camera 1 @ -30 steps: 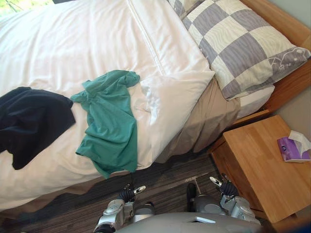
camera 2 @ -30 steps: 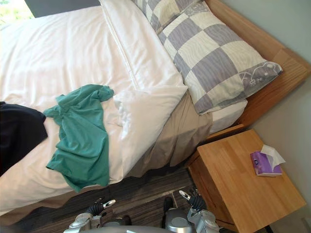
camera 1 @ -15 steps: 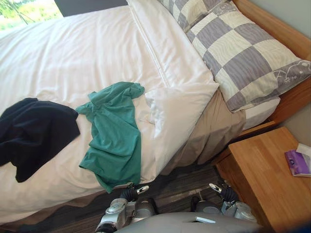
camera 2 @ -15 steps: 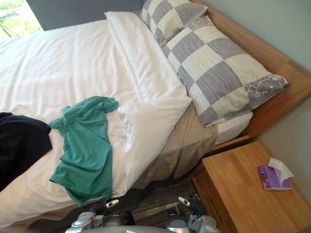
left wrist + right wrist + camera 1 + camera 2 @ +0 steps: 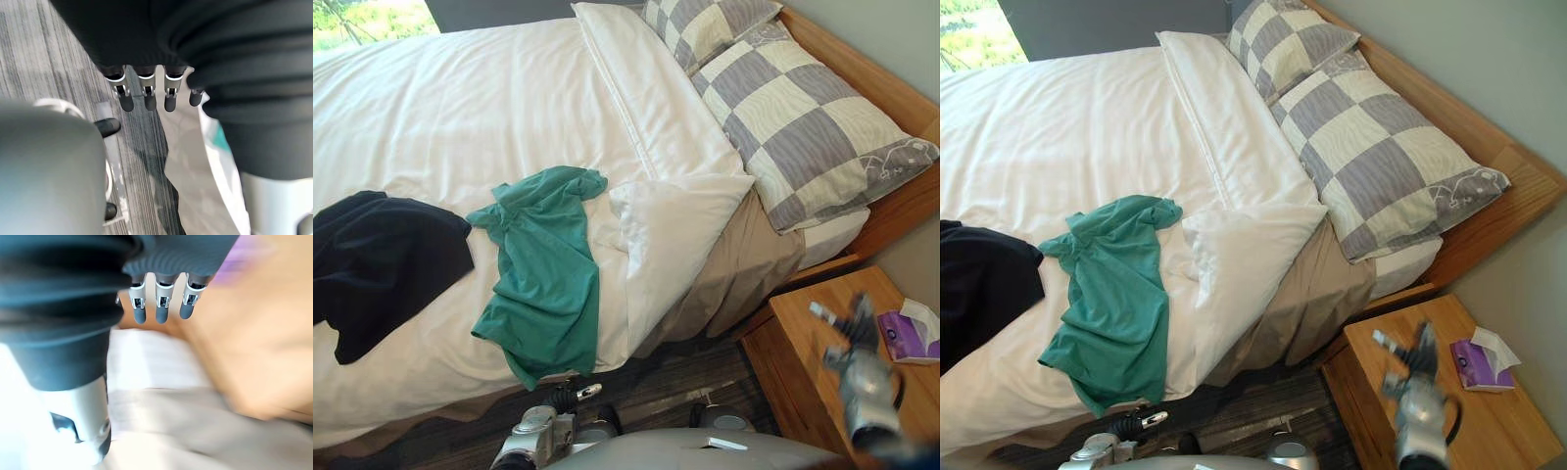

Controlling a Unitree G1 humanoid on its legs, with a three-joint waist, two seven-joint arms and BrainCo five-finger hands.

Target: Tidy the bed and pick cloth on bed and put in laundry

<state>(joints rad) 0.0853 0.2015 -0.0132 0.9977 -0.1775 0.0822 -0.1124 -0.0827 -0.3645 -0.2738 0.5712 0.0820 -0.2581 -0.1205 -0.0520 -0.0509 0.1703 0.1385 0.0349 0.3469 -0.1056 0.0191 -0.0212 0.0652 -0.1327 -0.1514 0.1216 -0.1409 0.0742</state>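
The fingers (image 5: 161, 313) of the right hand (image 5: 858, 354) are straight and side by side, with nothing between them. The left hand (image 5: 570, 396) is the same: its fingers (image 5: 126, 100) hang relaxed and hold nothing.

I judge the task is at its very start. The bed (image 5: 460, 108) lies ahead of both hands and is not yet tidy, because one corner of the duvet (image 5: 675, 225) is turned back, ahead of the right fingers and to their left. The black cloth (image 5: 382, 259) lies on the duvet, far left of the left fingers. The green shirt (image 5: 543, 279) is just ahead of the left fingertips, and its hem hangs over the bed edge. Both cloths are to be picked up and carried to the laundry; where the laundry is I cannot tell.

Two checked pillows (image 5: 813, 137) lie at the head of the bed, well beyond the right fingers. The nightstand (image 5: 1489, 431) is directly under the right hand, and the tissue box (image 5: 911, 333) sits on it, just to the right of the fingertips. The right hand is well above the wood but could knock the box. Nothing stands between the left fingers and the shirt.
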